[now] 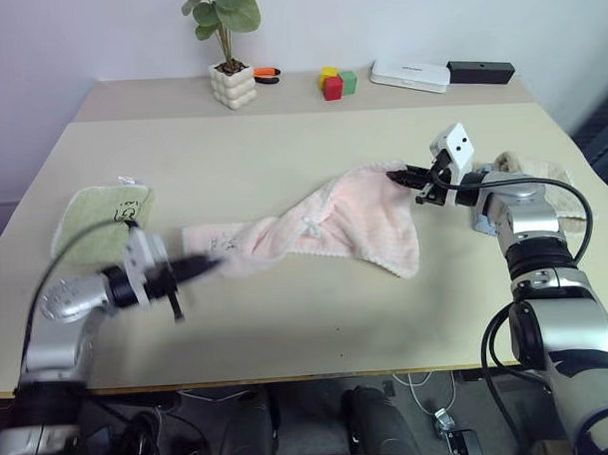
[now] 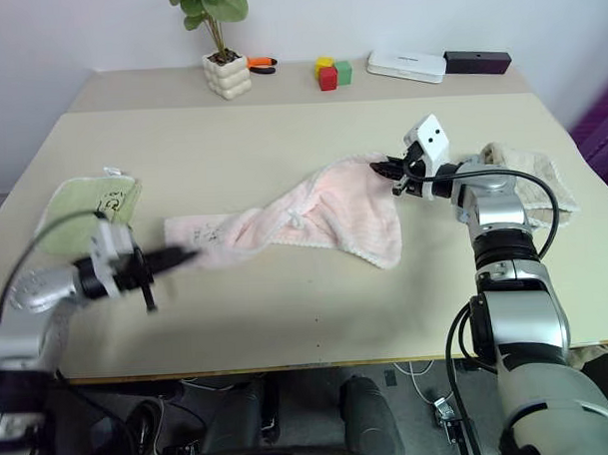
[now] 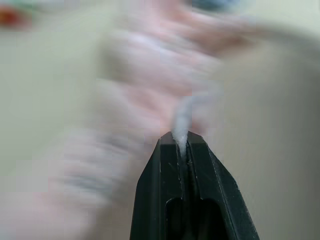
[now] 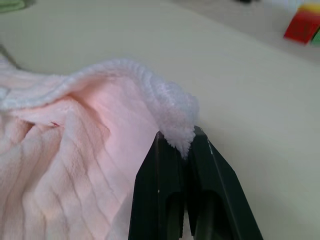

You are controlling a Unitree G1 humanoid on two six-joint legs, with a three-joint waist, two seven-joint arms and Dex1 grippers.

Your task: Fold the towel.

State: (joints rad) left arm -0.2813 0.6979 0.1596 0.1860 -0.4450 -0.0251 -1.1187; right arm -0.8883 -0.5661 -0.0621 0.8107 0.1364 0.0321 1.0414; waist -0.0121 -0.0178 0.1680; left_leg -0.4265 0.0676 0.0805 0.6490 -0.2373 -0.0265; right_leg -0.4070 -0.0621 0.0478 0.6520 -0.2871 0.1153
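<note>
Beige table [image 1: 317,317] against a plain white wall [image 1: 78,36]

fluffy terry towel [image 4: 75,165], table [image 1: 281,148] (seemingly matt)

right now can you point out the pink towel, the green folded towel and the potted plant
pink towel [image 1: 369,225], left eye view, on its wide fluffy middle part
green folded towel [image 1: 96,217], left eye view, on its top face
potted plant [image 1: 232,86], left eye view, on its white pot
</note>
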